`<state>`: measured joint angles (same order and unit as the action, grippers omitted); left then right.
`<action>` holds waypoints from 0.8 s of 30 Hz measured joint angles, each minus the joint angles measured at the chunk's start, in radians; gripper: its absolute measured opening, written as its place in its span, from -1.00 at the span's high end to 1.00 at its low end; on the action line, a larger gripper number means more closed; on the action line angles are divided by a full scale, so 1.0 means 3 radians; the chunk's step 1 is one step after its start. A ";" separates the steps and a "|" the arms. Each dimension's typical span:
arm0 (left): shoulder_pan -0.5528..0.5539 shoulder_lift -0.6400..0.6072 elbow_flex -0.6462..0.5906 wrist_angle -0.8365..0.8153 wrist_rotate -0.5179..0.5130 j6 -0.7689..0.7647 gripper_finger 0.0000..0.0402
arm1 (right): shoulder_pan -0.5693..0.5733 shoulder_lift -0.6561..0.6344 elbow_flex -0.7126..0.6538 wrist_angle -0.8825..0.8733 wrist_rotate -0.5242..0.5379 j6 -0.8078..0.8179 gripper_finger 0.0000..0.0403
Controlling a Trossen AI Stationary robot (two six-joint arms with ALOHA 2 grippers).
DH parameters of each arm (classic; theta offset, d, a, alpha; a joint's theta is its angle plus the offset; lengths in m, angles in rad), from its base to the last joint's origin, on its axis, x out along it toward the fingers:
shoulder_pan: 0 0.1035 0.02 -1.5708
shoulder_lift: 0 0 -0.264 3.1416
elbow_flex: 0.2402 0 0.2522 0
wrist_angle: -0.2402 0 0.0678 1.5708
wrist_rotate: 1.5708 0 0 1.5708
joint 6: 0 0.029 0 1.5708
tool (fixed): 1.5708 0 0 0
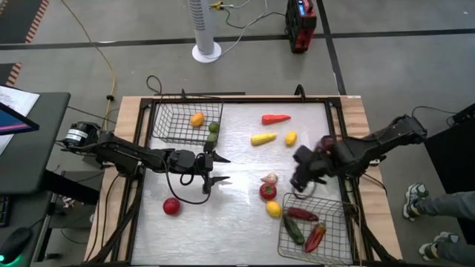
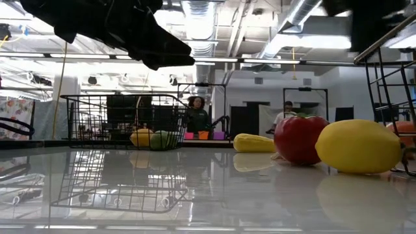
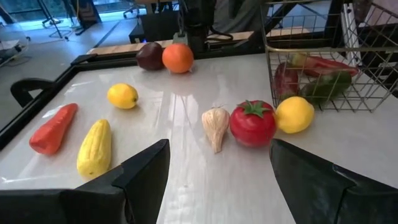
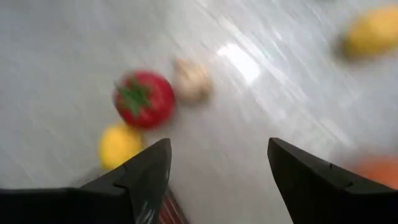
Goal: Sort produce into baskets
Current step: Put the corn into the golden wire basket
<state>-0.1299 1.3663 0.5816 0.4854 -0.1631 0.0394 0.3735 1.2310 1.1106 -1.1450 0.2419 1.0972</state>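
Observation:
My left gripper [image 1: 220, 169] is open and empty above the table's middle left, pointing toward the table's right edge; its wrist view [image 3: 217, 180] looks over a white garlic [image 3: 216, 126], a red tomato [image 3: 253, 122] and a yellow lemon [image 3: 295, 114] lying side by side on the table. My right gripper [image 1: 300, 176] is open and empty [image 4: 217, 168] above the table just right of that group [image 1: 269, 191]. The far-left basket [image 1: 172, 127] holds an orange fruit [image 1: 197, 119] and green ones [image 1: 212, 132]. The near-right basket [image 1: 338, 236] holds long red and green pieces [image 1: 304, 224].
A long red piece [image 1: 276, 118], a yellow corn [image 1: 263, 138] and a yellow lemon [image 1: 290, 137] lie toward the far edge. A red round fruit [image 1: 171, 206] lies near left. An orange [image 3: 178, 58] and a dark purple piece [image 3: 150, 56] lie by the table's right edge.

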 joint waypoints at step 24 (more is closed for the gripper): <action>0.0547 0.0609 0.0424 -0.0303 0.0539 -0.0078 -0.32 | -0.1249 0.0934 -0.0135 0.1317 -0.0027 -0.2490 -0.47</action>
<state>0.0342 1.5488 0.7087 0.3946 -0.0013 0.0158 -0.0013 1.5112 1.0700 -0.7499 0.2339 0.3500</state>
